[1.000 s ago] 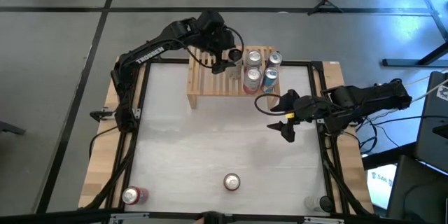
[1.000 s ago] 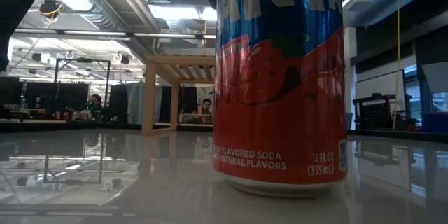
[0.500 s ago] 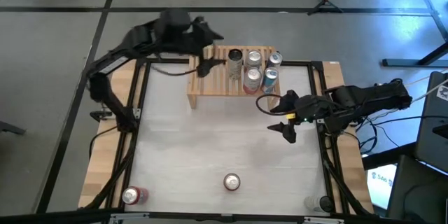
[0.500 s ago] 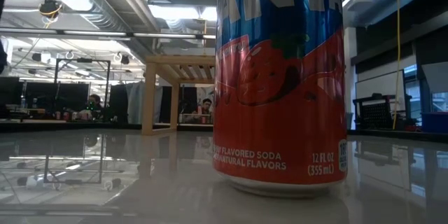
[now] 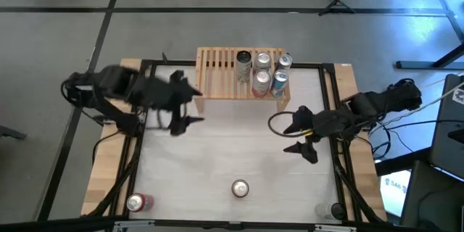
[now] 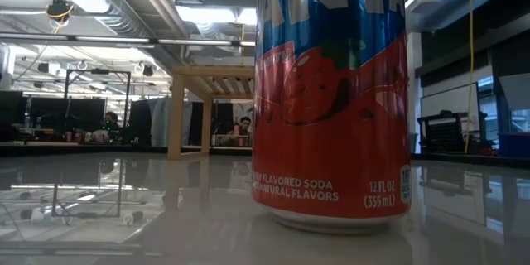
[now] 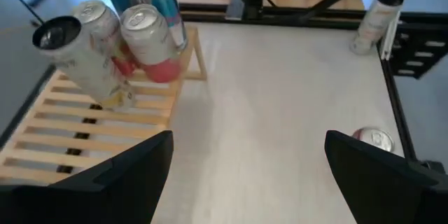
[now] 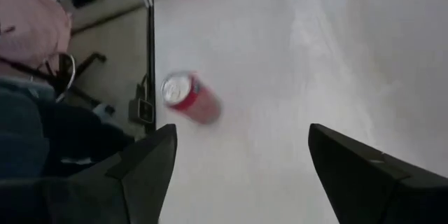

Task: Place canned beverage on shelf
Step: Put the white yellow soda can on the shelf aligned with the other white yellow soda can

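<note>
- The shelf (image 5: pixel 239 76) is seen at the far edge of the worktop (image 5: pixel 232 152), with five cans (image 5: pixel 262 72) grouped on its right half.
- One red can (image 5: pixel 240 188) is left standing near the worktop's front edge, well apart from the shelf; another can (image 5: pixel 136 203) is seen at the front left corner.
- The left gripper (image 5: pixel 183 107) is held just left of the shelf, jaws open and empty.
- The right gripper (image 5: pixel 301 132) is held in front of the shelf's right end, jaws open and empty.
- Risk is judged: the packed cans could be knocked over if a new can is brought in too close beside them.
</note>
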Robot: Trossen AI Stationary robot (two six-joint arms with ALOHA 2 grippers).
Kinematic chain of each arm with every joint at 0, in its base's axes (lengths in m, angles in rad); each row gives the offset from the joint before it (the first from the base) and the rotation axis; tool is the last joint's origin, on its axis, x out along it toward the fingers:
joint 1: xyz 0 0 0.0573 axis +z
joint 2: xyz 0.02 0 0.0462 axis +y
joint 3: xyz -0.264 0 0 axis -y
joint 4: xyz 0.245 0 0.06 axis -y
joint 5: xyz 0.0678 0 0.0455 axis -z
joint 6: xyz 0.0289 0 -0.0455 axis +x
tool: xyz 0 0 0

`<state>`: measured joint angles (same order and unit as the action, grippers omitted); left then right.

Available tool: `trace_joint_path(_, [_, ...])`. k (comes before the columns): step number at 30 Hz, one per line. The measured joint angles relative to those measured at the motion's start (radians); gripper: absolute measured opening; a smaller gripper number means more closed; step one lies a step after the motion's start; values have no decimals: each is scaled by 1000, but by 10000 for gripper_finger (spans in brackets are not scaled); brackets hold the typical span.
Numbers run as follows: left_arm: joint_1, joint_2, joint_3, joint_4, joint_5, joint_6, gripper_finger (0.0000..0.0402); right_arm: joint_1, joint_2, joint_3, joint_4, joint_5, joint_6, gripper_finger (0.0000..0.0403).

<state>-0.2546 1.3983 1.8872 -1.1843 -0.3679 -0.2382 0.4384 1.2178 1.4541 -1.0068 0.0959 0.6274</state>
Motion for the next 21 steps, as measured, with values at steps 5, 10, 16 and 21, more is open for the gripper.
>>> trace_joint_path(5, [-204, -108, -242, 125, -144, -147, 362, 82, 105, 92, -141, 6, 166, 312])
trace_joint_path(10, [-344, -149, -359, 272, -146, -231, 362, 189, 187, 145, -253, -99, 408, 312])
trace_joint_path(16, [-410, -150, -364, 335, -148, -231, 362, 381, 252, 137, -230, -128, 720, 312])
trace_joint_path(21, [-441, -147, -364, 334, -154, -231, 362, 495, 322, 136, -300, -211, 910, 312])
